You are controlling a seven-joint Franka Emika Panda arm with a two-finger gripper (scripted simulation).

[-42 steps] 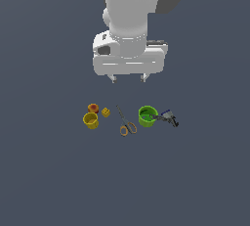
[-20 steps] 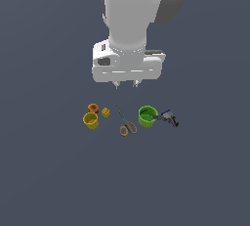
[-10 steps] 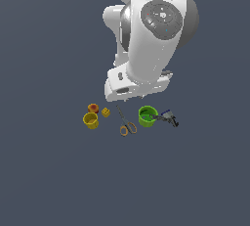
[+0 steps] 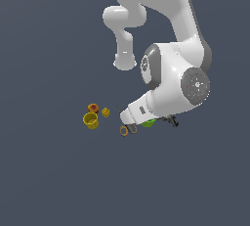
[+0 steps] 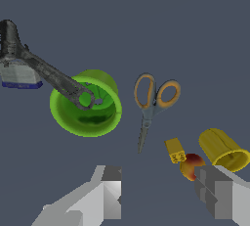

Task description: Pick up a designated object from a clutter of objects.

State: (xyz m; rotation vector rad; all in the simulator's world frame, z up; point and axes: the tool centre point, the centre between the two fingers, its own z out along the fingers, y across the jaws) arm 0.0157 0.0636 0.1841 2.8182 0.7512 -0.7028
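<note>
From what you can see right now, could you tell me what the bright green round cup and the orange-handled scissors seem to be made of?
Bright green round cup: looks like glossy plastic, uniform colour with soft sheen.
Orange-handled scissors: dull grey blades suggest metal; orange loops look plastic. It is a render, so both are guesses.

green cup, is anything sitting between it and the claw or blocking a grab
Partly. The dark tool lies across the green cup, its tip over the cup's mouth. The floor between the open claw and the cup looks bare; the scissors lie beside it, apart.

A simulated test scene: featureless dark grey-blue ground (image 4: 49, 181), flat-rendered white arm (image 4: 171, 73).
</note>
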